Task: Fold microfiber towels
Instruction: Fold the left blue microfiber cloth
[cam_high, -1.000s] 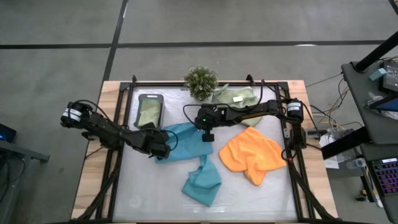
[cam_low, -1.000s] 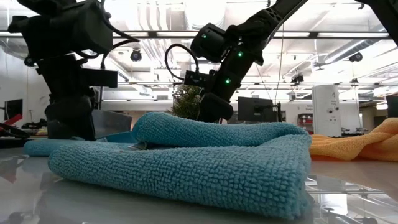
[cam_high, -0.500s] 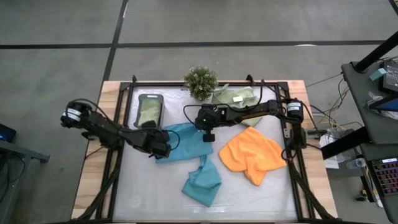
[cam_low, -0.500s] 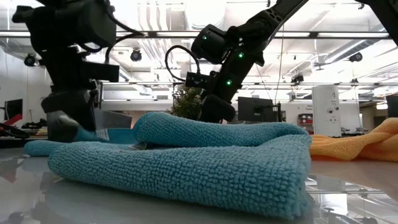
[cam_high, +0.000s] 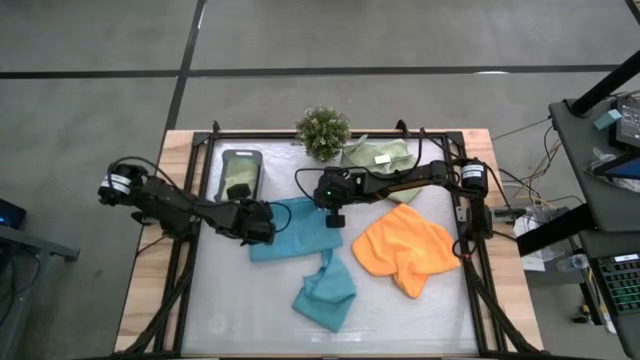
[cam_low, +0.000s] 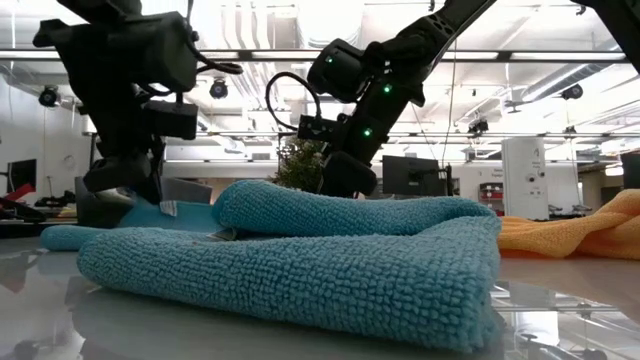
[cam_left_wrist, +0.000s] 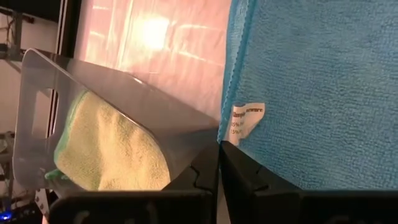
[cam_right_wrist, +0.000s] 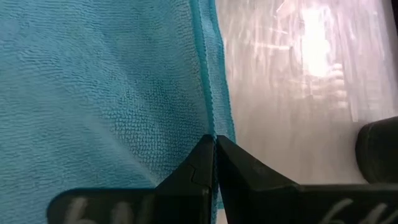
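Nearest the front edge of the desk (cam_high: 230, 320) lay a crumpled teal towel (cam_high: 325, 292), bunched into thick folds, filling the foreground of the low view. Just behind it and touching it, a second teal towel (cam_high: 293, 230) was spread flatter toward the middle of the desk. To the right of these, apart from them, sat the orange towel (cam_high: 405, 250) in a loose heap.

The left claw (cam_high: 262, 222) was at the left edge of the flatter teal towel, its fingers pressed together on the cloth's hem; the left wrist view showed the hem and a small white label (cam_left_wrist: 245, 118) right at the fingertips, so it was pinching that towel's edge. The right claw (cam_high: 333, 214) was at the same towel's far right edge, fingers likewise pressed together on the stitched border, as the right wrist view showed.

Farther back on the left stood a dark grey tray (cam_high: 241, 176) with a pale green towel (cam_high: 240, 178) lying in it. At the far edge, near the middle, stood a small bushy plant (cam_high: 323, 131), and just to its right lay another pale green towel (cam_high: 375, 156) bearing a small white tag (cam_high: 381, 158), with the right arm reaching over part of it.
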